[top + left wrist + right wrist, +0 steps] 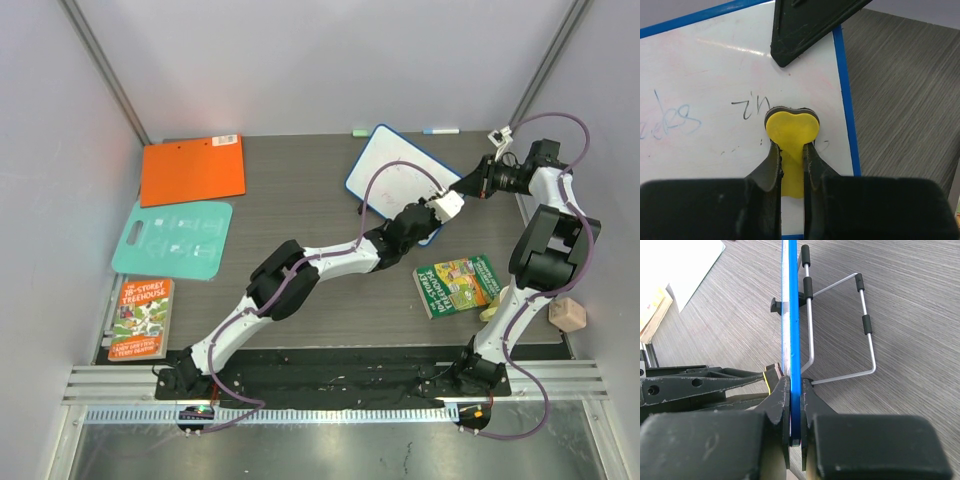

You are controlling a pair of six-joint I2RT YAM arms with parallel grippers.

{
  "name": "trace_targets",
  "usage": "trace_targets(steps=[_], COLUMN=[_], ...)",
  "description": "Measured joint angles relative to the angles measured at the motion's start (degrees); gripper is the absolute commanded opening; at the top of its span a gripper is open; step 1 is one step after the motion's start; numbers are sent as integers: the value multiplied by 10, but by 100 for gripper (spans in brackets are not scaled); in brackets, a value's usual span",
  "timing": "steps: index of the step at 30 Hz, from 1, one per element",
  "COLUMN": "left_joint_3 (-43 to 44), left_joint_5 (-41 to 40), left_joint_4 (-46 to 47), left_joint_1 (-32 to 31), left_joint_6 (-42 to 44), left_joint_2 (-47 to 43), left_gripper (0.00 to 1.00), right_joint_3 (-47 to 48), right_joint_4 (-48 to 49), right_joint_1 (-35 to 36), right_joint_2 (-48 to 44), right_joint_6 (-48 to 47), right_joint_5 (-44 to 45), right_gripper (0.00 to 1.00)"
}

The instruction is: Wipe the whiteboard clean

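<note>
The whiteboard (395, 170), white with a blue frame, stands tilted on its wire stand (840, 325) at the back middle of the table. Dark handwriting (752, 107) and faint blue marks (670, 120) show on its face (700, 65). My left gripper (792, 147) is shut on a yellow heart-shaped eraser (791, 127), pressed against the board near its right edge. In the top view the left gripper (440, 208) is at the board's lower right corner. My right gripper (795, 385) is shut on the board's blue edge (791, 315); it also shows in the top view (466, 187).
An orange clipboard (192, 168) and a teal board (173, 240) lie at the back left, with a book (140, 318) in front of them. Another book (458, 284) lies at the right, beside a beige block (567, 315). Markers (440, 130) lie along the back wall.
</note>
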Motion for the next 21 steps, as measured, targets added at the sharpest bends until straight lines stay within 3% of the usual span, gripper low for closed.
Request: trace_targets(steps=[10, 21], left_joint_3=[-14, -44], left_joint_5=[51, -7], left_joint_4=[17, 29], left_joint_1=[0, 3], left_joint_6=[10, -60], left_joint_2=[-6, -18], left_gripper=[0, 0], right_joint_3=[0, 1], right_joint_4=[-6, -11], right_joint_1=[0, 0], right_joint_2=[0, 0], right_joint_6=[-1, -7], right_joint_5=[-5, -13], right_gripper=[1, 1])
